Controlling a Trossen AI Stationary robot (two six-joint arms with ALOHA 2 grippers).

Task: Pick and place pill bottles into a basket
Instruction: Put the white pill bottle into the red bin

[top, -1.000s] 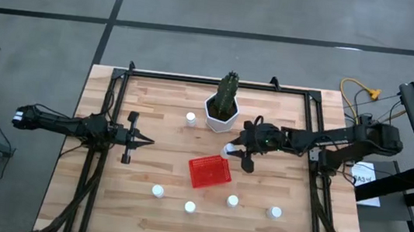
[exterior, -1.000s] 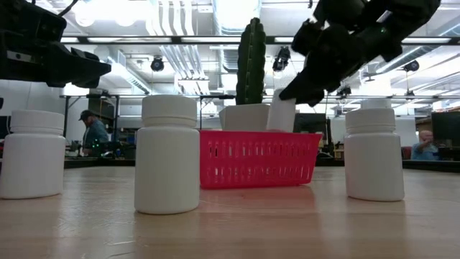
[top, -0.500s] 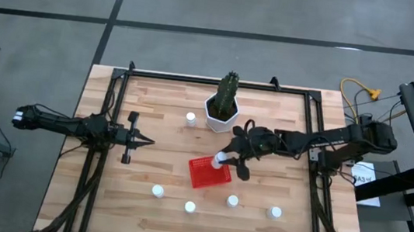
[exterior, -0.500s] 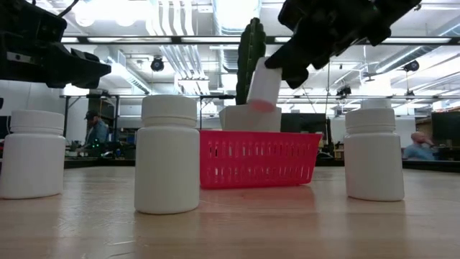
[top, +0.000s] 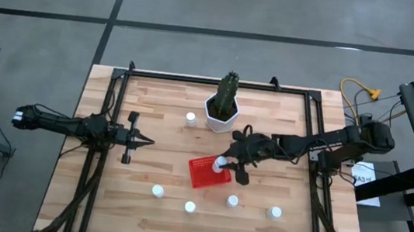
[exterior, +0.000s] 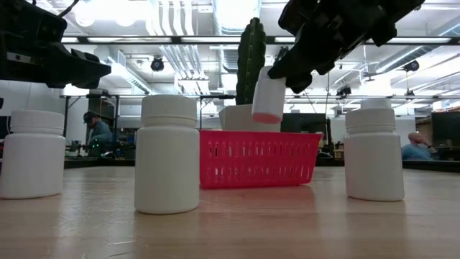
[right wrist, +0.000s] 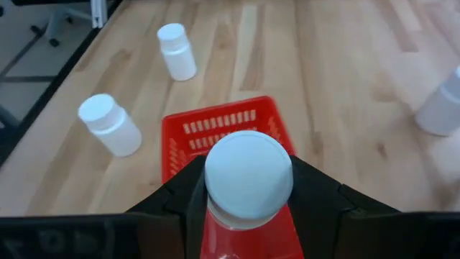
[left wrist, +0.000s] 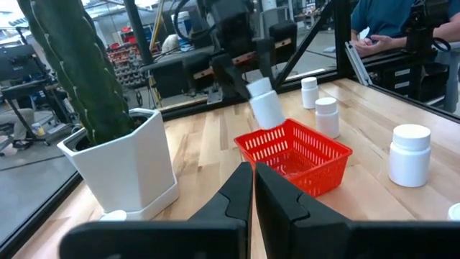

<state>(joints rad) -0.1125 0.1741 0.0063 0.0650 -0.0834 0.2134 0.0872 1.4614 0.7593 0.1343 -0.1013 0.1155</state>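
Pill bottle (exterior: 269,95), clamped in the right gripper (top: 226,165), hangs near-upright directly above the red basket (top: 202,175) at table centre; left gripper (top: 135,139) waits closed

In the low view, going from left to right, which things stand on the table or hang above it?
Leftmost pill bottle → second pill bottle → red basket, with the right pincer holding a bottle above it → rightmost pill bottle.

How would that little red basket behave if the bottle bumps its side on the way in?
The red basket looks like thin mesh plastic with low walls, so probably light and apt to slide on the smooth table. Nothing visibly pins it down. Its wide, flat shape suggests skidding rather than tipping.
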